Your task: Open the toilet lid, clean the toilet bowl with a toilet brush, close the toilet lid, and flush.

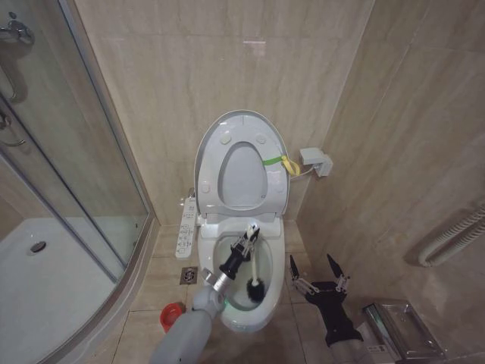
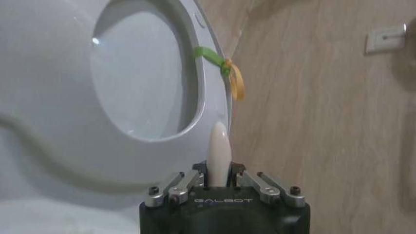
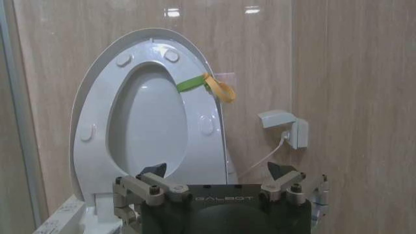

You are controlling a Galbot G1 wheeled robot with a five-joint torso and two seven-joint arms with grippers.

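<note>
The toilet lid [image 1: 241, 174] stands raised against the wall together with the ring seat, and a yellow-green strap [image 1: 277, 161] hangs at its edge. Below them the toilet bowl [image 1: 276, 250] is uncovered. My left gripper [image 1: 246, 243] is shut on the white handle of the toilet brush [image 1: 255, 289], whose black head sits low inside the bowl at its near side. In the left wrist view the handle [image 2: 219, 146] sticks up between the left gripper's [image 2: 219, 170] fingers, with the lid [image 2: 143, 73] behind. My right gripper [image 1: 314, 269] hangs open to the right of the bowl, facing the lid [image 3: 149, 122].
A red brush holder [image 1: 173, 315] stands on the floor left of the toilet, near a floor drain [image 1: 189, 274]. A control panel [image 1: 186, 227] juts out beside the seat. Shower glass [image 1: 83, 174] lies to the left, a wall socket [image 1: 314, 161] and a metal box [image 1: 398, 326] to the right.
</note>
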